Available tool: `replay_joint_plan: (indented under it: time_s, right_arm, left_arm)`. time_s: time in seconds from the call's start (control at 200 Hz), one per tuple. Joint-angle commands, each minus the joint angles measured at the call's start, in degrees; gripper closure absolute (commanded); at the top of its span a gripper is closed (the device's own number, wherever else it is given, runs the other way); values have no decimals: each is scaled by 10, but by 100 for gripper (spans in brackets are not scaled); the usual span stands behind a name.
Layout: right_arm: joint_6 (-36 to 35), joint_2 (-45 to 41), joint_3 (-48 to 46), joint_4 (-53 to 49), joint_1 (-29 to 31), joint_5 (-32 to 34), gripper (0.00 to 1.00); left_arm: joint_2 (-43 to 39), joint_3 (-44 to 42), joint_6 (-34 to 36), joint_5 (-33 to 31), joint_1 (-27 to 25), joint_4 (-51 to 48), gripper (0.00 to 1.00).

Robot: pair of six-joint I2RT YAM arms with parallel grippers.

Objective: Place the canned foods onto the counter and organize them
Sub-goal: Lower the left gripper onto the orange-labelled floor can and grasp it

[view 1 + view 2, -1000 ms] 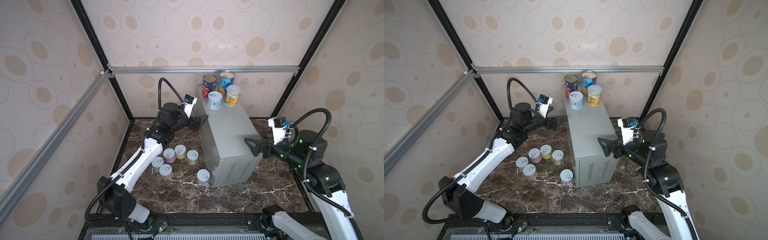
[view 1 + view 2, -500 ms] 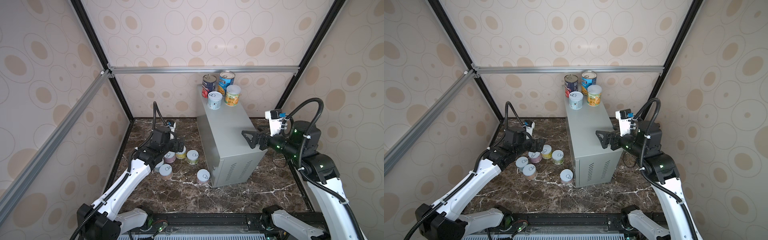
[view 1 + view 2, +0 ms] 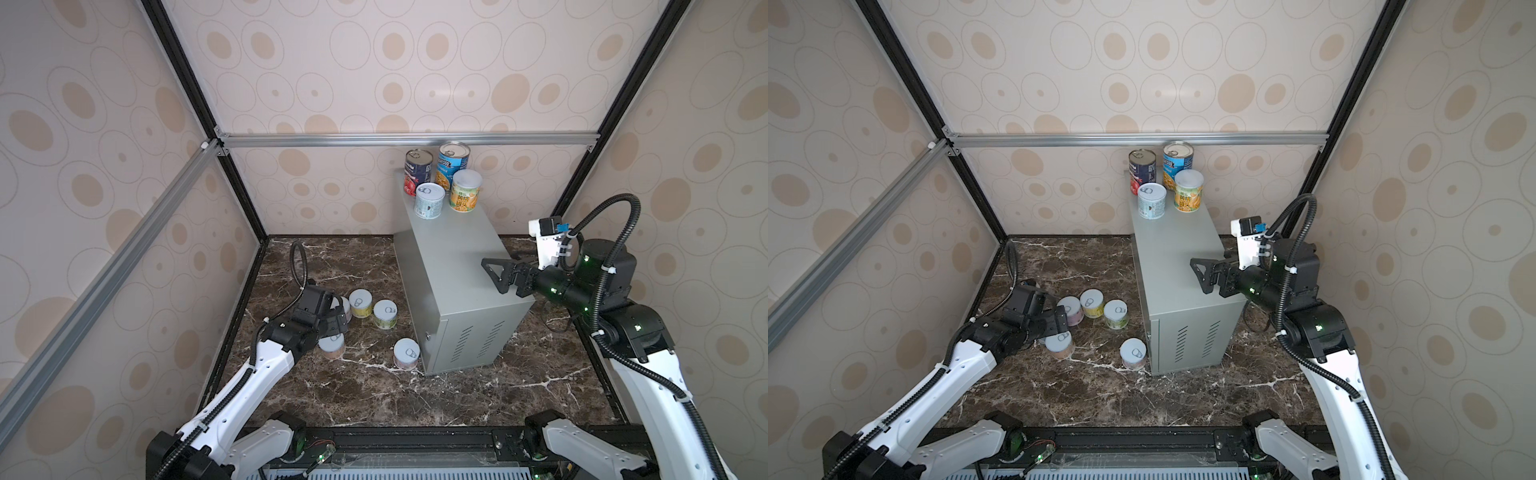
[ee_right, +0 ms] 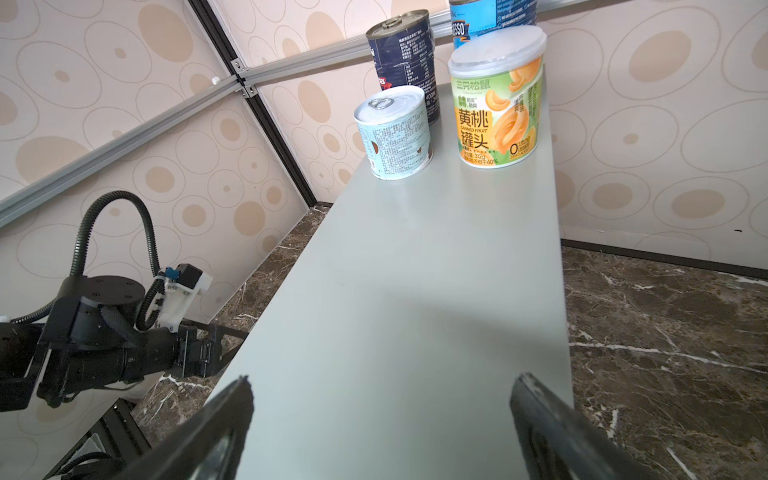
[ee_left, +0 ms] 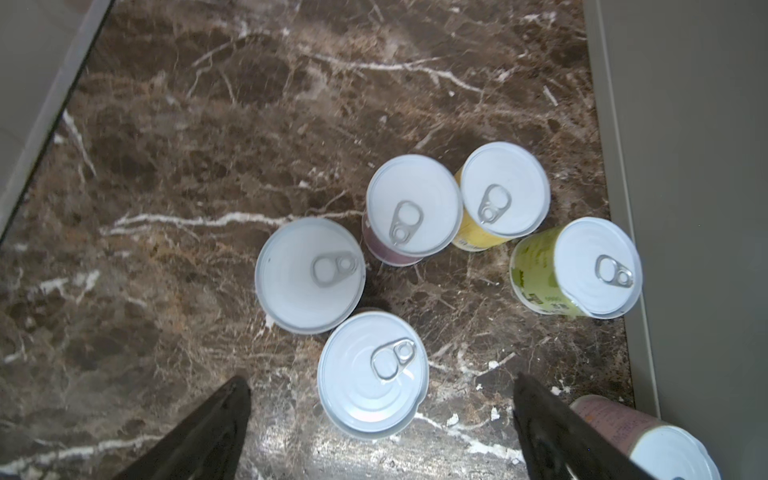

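Already up on the grey worktop point(image 3: 457, 249), centre right of the frame, at its far end: four cans, all upright. At the back, a navy-red can point(image 3: 417, 170) and a blue-yellow can point(image 3: 452, 164) side by side. Just in front of them, a pale blue can point(image 3: 429, 201) and a green-yellow can point(image 3: 465, 190) with a plain white lid. Rest of the top bare.

Down on the marble floor point(image 3: 374, 395), left of the worktop and low in the centre of the frame: six short cans point(image 3: 1115, 314) with white pull-tab lids, upright.

Seen from the left wrist:
- purple can point(image 5: 390, 249) touching a yellow can point(image 5: 473, 237)
- lime can point(image 5: 536, 274) near the worktop's side
- lid-only can point(image 5: 310, 274) and nearest can point(image 5: 372, 374) close together
- pinkish can point(image 5: 611, 419) in the lower right corner, beside one finger

Left end effector point(image 5: 380, 384): spread wide, holding nothing, poised over the cluster, fingers either side of the nearest can. Cannot tell any contact.

Right end effector point(image 4: 384, 381): likewise spread wide and empty, hovering over the near end of the worktop, well apart from the four cans.
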Motion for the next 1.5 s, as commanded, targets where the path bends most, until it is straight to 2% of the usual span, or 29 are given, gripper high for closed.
replay_joint_plan:
  time_s: [0.0, 0.135, 0.275, 0.635, 0.845, 1.2, 1.38, 1.415, 1.44, 1.475, 1.495]
  right_arm:
    - [5, 0, 7, 16, 1, 0, 0]
    - [9, -1, -1, 27, 1, -4, 0]
    - [9, -2, -5, 28, 2, -7, 0]
    - [4, -12, -9, 25, 2, -2, 0]
    - [1, -13, -7, 23, 1, -4, 0]
    - [4, -18, -9, 27, 1, -9, 0]
    - [5, -19, -9, 27, 1, -12, 0]
    - [5, -19, -8, 27, 2, -12, 0]
    - [6, -19, -8, 27, 2, -12, 0]
    - [5, -19, -9, 27, 1, -11, 0]
    - [5, -18, -9, 28, 1, -11, 0]
  left_arm:
    - [-21, -32, -74, -7, 3, -9, 2]
    - [-3, -80, -85, 40, 3, 46, 2]
    - [11, -122, -89, 57, 3, 108, 3]
    - [74, -148, -64, 49, 4, 203, 6]
    - [99, -153, -54, 27, 3, 217, 13]
    - [143, -154, -30, -4, -1, 222, 18]
    - [129, -145, -21, -14, -6, 218, 39]
    - [125, -142, -18, -15, -7, 216, 40]
    - [121, -140, -15, -14, -8, 215, 45]
    - [118, -135, -11, -14, -9, 210, 46]
    - [116, -131, -8, -13, -10, 208, 51]
